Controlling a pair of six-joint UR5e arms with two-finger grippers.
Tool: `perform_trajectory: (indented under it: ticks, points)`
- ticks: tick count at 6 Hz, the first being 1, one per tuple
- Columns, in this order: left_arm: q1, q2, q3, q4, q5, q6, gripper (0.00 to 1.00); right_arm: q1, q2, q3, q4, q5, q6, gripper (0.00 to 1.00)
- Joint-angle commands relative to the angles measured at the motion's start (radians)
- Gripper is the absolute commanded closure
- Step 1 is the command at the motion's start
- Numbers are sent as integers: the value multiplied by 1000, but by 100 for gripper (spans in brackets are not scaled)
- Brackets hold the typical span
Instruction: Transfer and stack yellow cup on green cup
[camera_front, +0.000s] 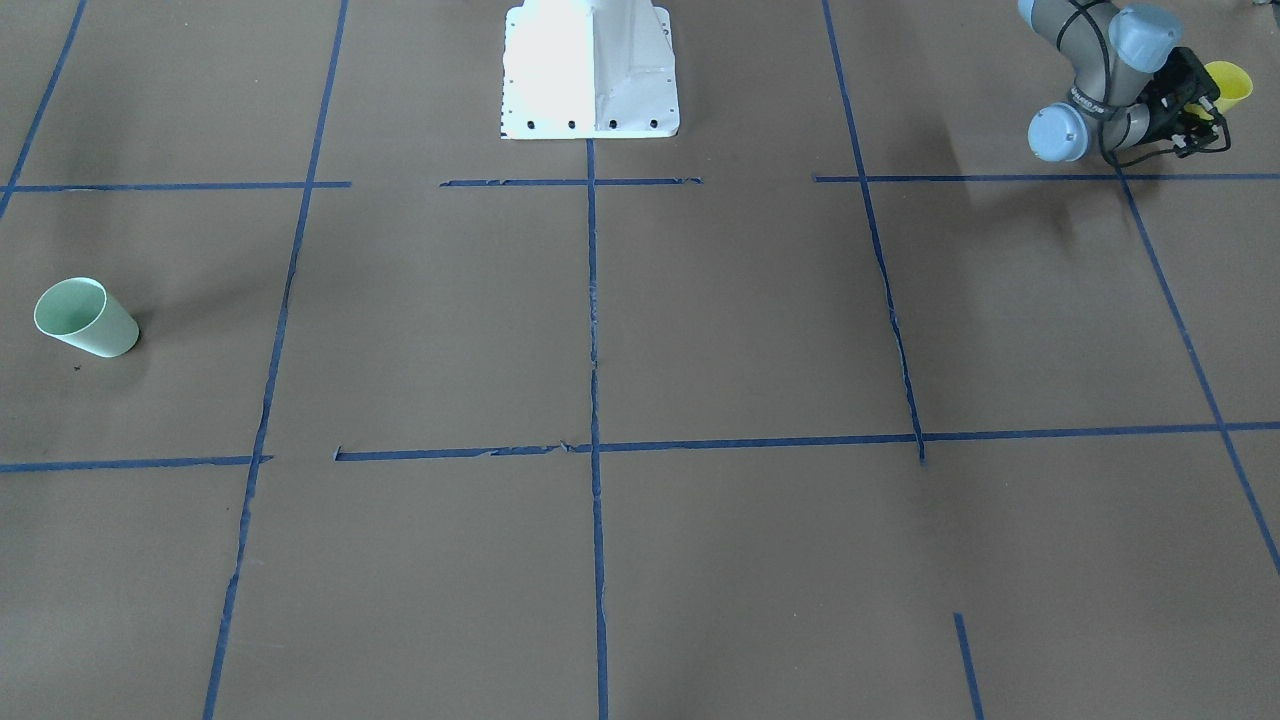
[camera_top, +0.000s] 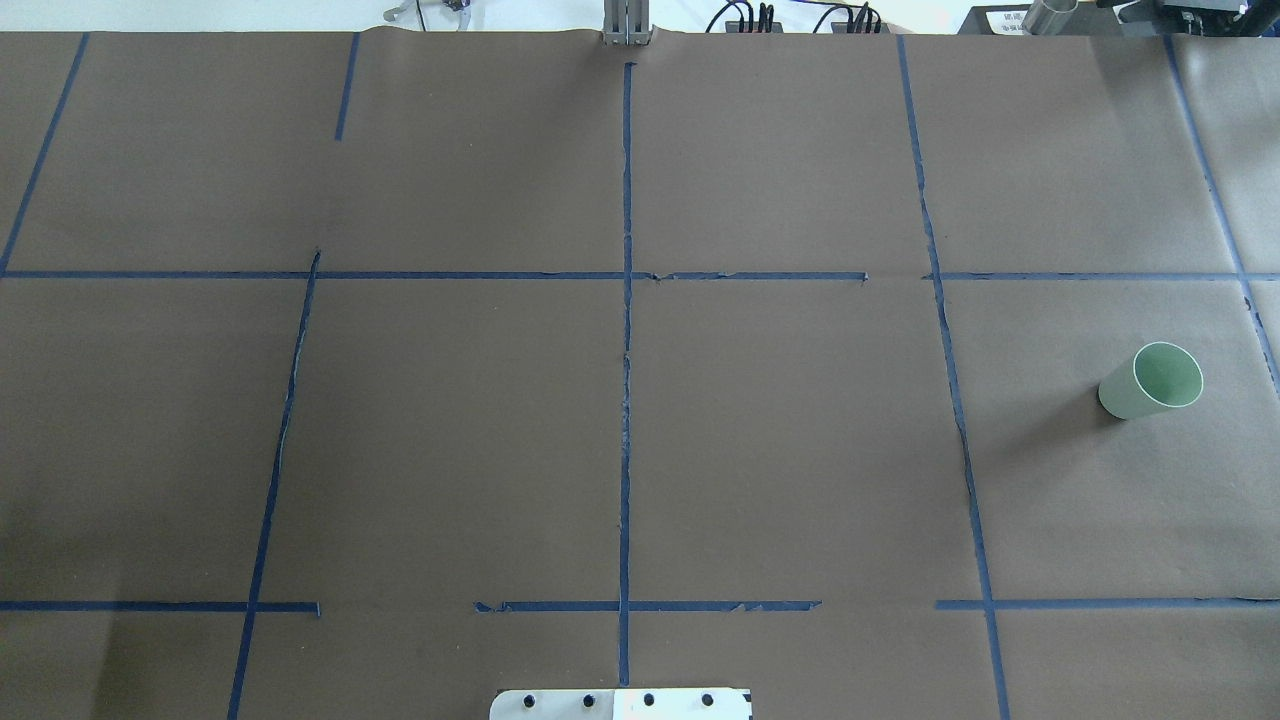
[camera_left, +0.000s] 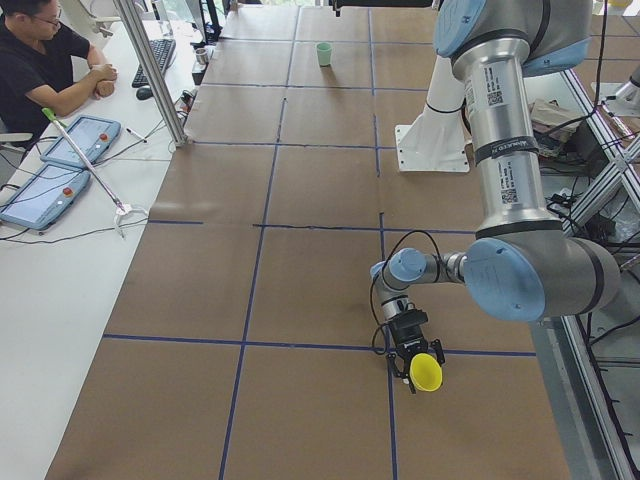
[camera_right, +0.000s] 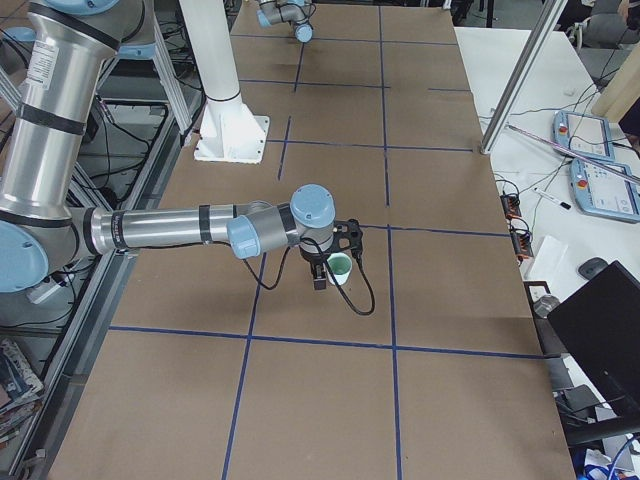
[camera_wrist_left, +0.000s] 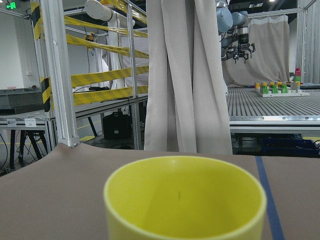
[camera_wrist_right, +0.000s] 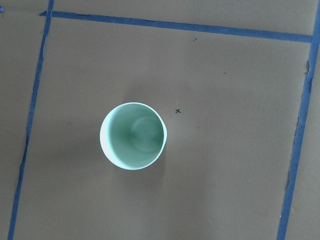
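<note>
yellow cup (camera_left: 425, 374) upright near the table's left end, toward the robot-side corner. left gripper (camera_left: 419, 362) lies level at it, jaws either side; can't tell if clamped or just around it. green cup (camera_top: 1150, 382) upright near the right end, mid-depth. right gripper (camera_right: 327, 270) above it, jaw spacing can't tell.

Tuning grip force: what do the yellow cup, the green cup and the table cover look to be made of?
Yellow cup: likely plastic, smooth satin; thick rounded rim, even colour.
Green cup: likely plastic too, matte; faint sheen inside.
Table cover: looks like brown paper, matte; flat, glare-free, lined with blue tape.
</note>
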Motion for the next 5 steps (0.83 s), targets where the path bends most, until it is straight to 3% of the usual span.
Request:
perform_trajectory:
  ticks: [1,2,3,5]
  points:
    - [-89,9,-61,4,198,263,100,-3,3,0,9,17,5,0]
    - [-191,-68,-93,3,353,409,100,-3,6,0,24,33,16,0]
    - [-259,-171,-99,4,446,518,100,-3,9,2,55,33,22,0]
    - [-276,-399,-101,-5,532,783,100,-42,87,-5,78,22,118,0]
